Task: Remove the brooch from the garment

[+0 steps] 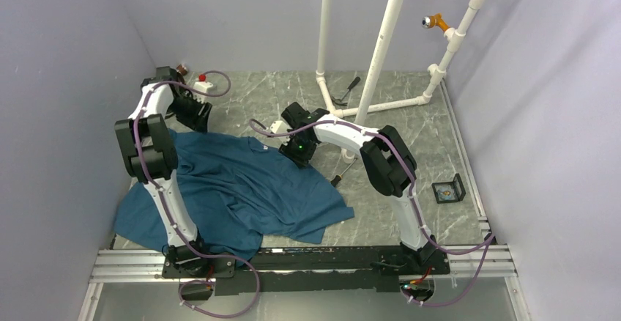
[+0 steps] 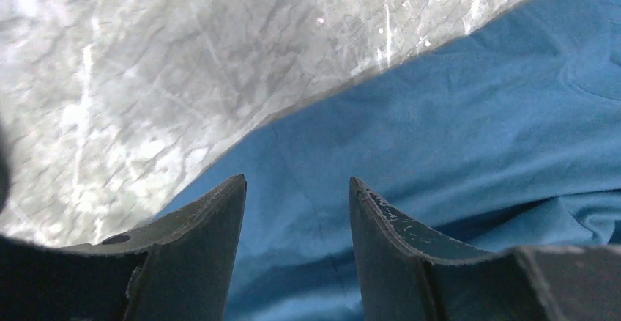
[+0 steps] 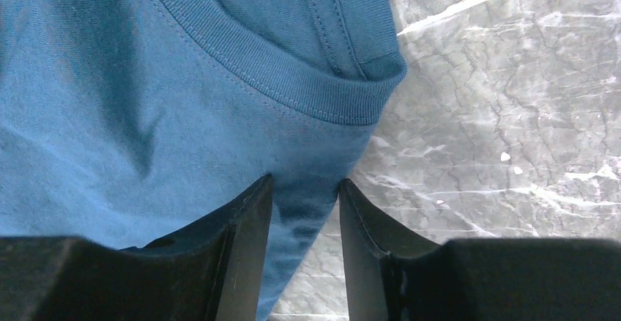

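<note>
Left gripper (image 2: 297,179) fingers (image 2: 212,233) fill the bottom of its wrist view, standing well apart with nothing between them. Below them is the shirt (image 2: 439,152), whose edge runs slantwise across bare table (image 2: 146,79). Right gripper (image 3: 305,179) fingers (image 3: 242,233) are partly open with a narrower gap. They straddle a tapering point of cloth just below the ribbed collar (image 3: 293,79), and whether they pinch the cloth I cannot tell. From above, the shirt (image 1: 242,182) lies rumpled over the left half of the table (image 1: 395,138). It reaches from the near edge towards the middle, with one sleeve spilling to the left edge. The left arm bends over it, its gripper (image 1: 196,116) at the shirt's far edge near the far-left corner. The right arm reaches in from the right, its gripper (image 1: 299,152) low on the shirt's far-right part, where the collar is. I cannot make out the brooch in any view, so its place on the shirt stays untold. A red button (image 1: 203,79) sits in the far-left corner. A white pipe frame (image 1: 381,50) stands at the far edge, right of centre, with a dark-handled tool (image 1: 351,89) lying by its foot. A screwdriver (image 1: 341,171) lies just right of the shirt, and a small black box (image 1: 448,189) rests near the right edge.
</note>
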